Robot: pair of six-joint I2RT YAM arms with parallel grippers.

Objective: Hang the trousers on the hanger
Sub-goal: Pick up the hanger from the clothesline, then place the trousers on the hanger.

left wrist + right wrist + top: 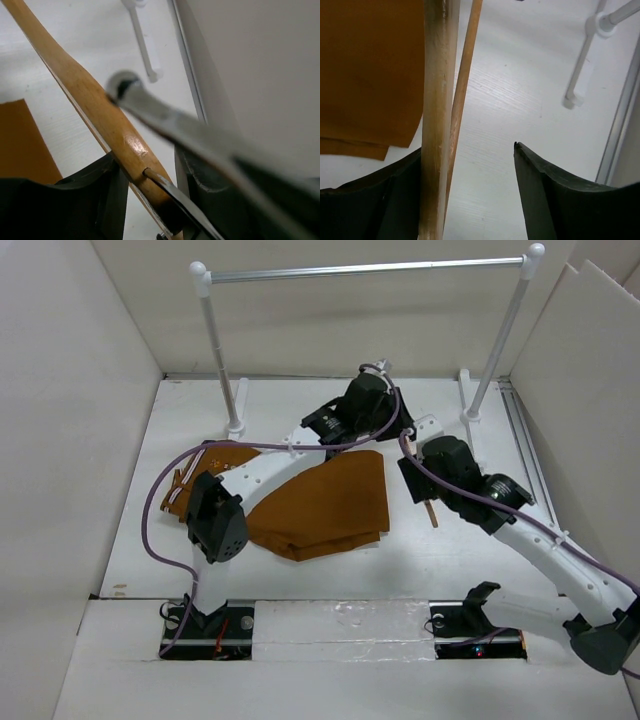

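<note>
Resting inside right hand [467, 147] — hanger [439, 100]; jaws apart

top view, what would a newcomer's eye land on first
The rust-brown trousers lie folded mid-scene. Behind them stands a silver rail on white posts. Close up, the wooden hanger sits between the fingers of the left gripper, with the right gripper open around it.
</note>
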